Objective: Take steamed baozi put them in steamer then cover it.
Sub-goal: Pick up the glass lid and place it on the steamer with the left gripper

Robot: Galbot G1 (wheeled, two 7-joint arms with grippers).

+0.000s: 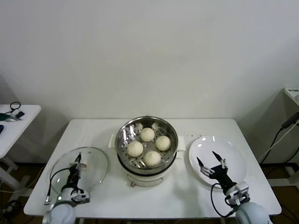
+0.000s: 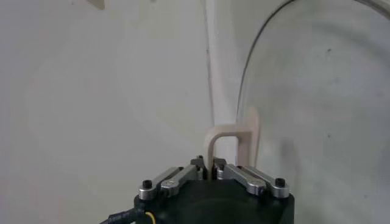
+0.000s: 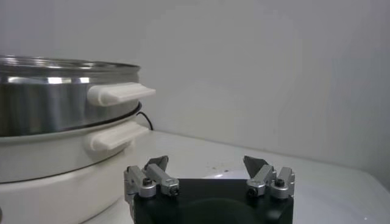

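Several cream-white baozi point(image 1: 147, 134) sit on the perforated tray inside the steel steamer point(image 1: 125, 135) at the table's middle. The steamer is uncovered. The clear glass cover point(image 1: 93, 163) lies on the table at the front left. My left gripper point(image 1: 77, 164) is shut on its cream bar handle point(image 2: 231, 137), with the glass point(image 2: 317, 91) beyond the left gripper point(image 2: 207, 165). My right gripper point(image 1: 209, 158) is open and empty above the white plate point(image 1: 233, 156), to the right of the steamer. It also shows in the right wrist view point(image 3: 207, 163), beside the steamer point(image 3: 55, 97).
The white plate holds nothing. The steamer's white side handles point(image 3: 119, 93) stick out toward the right gripper. A small side table point(image 1: 14, 123) with dark items stands at the far left. Cables point(image 1: 280, 135) hang at the right.
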